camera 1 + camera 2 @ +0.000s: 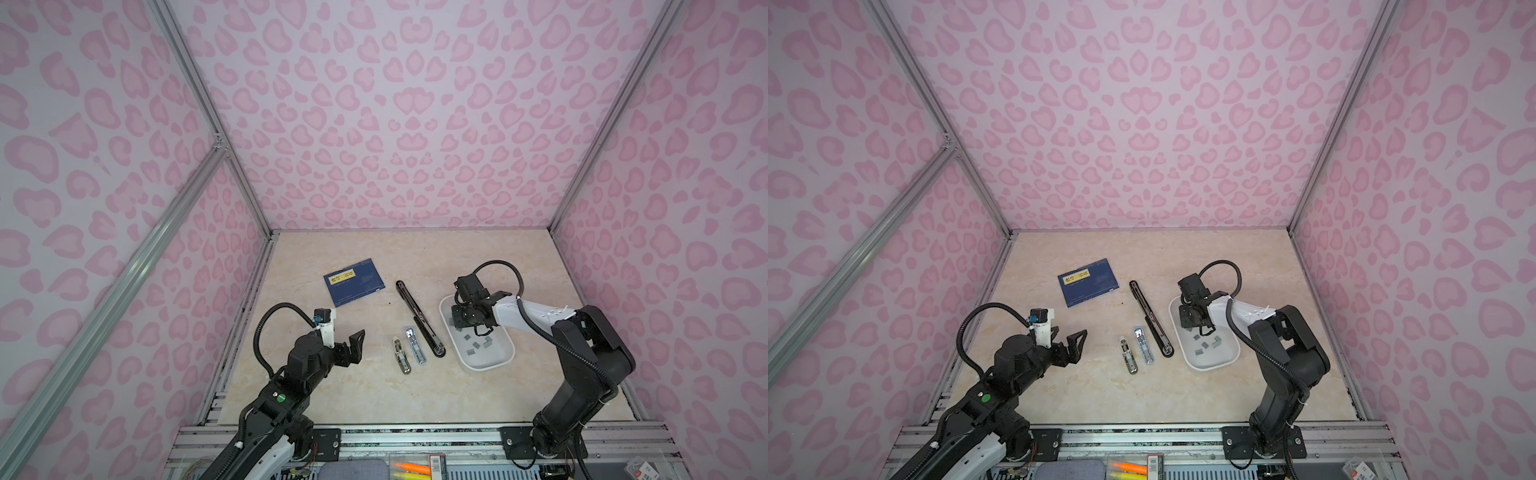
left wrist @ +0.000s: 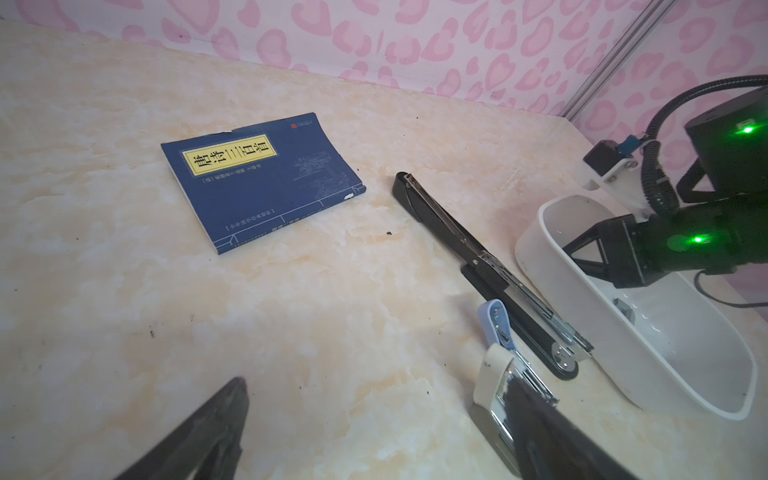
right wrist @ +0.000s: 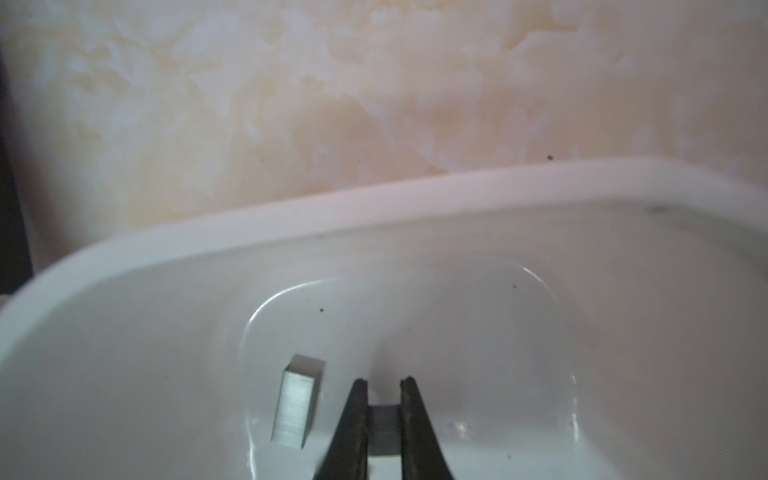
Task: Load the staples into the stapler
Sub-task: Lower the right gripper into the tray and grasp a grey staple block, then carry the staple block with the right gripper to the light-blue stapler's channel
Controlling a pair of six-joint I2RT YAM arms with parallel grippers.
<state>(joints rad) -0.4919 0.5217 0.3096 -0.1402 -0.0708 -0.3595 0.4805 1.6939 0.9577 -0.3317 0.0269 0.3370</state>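
One marbled beige worktop [image 1: 332, 395] carries every item; positions are given from the white tray [image 1: 496, 355] at its right side.

- Left gripper [image 1: 355, 347]: held above the worktop well to the left of the tray, fingers spread wide and empty.
- Right gripper [image 3: 384, 380]: reaching down inside the tray, fingers pinching a grey staple strip [image 3: 384, 428]. Whether the strip is clear of the tray floor cannot be told.
- Blue book [image 1: 355, 282]: lying flat, well left of the tray and farther back.
- Long black stapler [image 1: 417, 318]: opened out flat, set diagonally, just beside the tray's left edge.
- Pale blue small stapler [image 1: 415, 345] and cream small stapler [image 1: 401, 356]: both opened, side by side, left of the tray beyond the long stapler.
- Staples [image 1: 471, 345]: several grey strips scattered on the tray floor. One loose strip [image 3: 297, 401] lies just beside the pinched one.
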